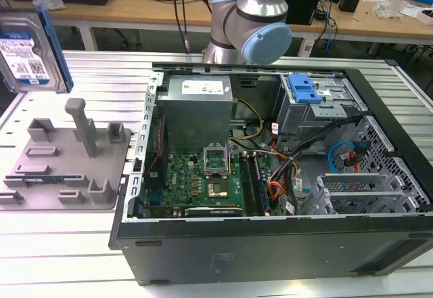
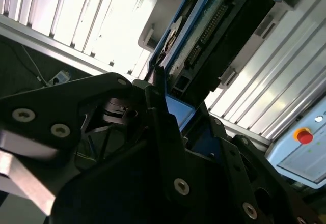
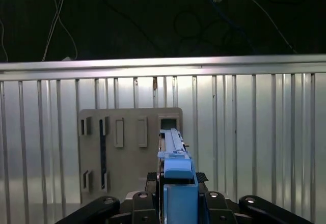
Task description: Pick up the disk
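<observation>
The disk [image 1: 28, 51] is a silver hard drive with a white-and-blue label and blue side rails. In the exterior view it hangs in the air at the far left, above the grey fixture plate [image 1: 67, 169]. In the first wrist view the disk [image 3: 173, 142] stands edge-on over the plate [image 3: 127, 158], with my gripper [image 3: 177, 179] shut on its blue-railed end. In the second wrist view the black fingers [image 2: 159, 89] clamp the disk [image 2: 224, 25] near its connector edge, and my gripper [image 2: 186, 107] holds it clear of the ribbed table.
An open computer case [image 1: 270, 257] takes up the middle and the exterior view's right, with a blue-handled drive cage [image 1: 304, 89] inside. The arm's base [image 1: 247, 20] stands behind it. A red stop button [image 2: 304, 136] sits at the table's edge. Benches with clutter stand behind.
</observation>
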Controlling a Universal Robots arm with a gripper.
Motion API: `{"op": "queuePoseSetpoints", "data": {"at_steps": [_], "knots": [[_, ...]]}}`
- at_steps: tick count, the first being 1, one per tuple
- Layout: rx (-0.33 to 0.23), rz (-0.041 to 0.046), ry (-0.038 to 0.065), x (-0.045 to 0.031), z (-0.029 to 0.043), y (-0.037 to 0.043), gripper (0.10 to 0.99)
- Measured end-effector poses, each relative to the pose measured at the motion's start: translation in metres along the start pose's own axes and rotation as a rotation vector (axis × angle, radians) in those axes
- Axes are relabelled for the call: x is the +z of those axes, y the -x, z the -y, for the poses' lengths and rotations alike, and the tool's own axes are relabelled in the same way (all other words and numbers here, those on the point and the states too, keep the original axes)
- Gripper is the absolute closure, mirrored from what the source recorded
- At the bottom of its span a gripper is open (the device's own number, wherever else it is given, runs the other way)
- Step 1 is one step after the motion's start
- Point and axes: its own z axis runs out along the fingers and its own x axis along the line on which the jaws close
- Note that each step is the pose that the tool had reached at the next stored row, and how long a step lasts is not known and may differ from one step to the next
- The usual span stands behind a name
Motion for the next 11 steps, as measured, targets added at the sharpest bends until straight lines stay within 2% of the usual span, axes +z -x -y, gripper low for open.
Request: {"op": "queuePoseSetpoints", "data": {"at_steps": [3, 4, 6, 7, 11], "knots": [[0.000, 0.0001, 0.000, -0.0158, 0.0002, -0.0006, 0.722], [-0.001, 0.0002, 0.000, -0.0248, 0.0003, -0.0009, 0.722], [-0.001, 0.0005, 0.000, -0.0354, 0.0004, -0.0014, 0.722], [-0.001, 0.0008, 0.000, -0.0433, 0.0005, -0.0018, 0.722], [-0.002, 0.0025, 0.000, -0.0625, 0.0008, -0.0028, 0.722]]}}
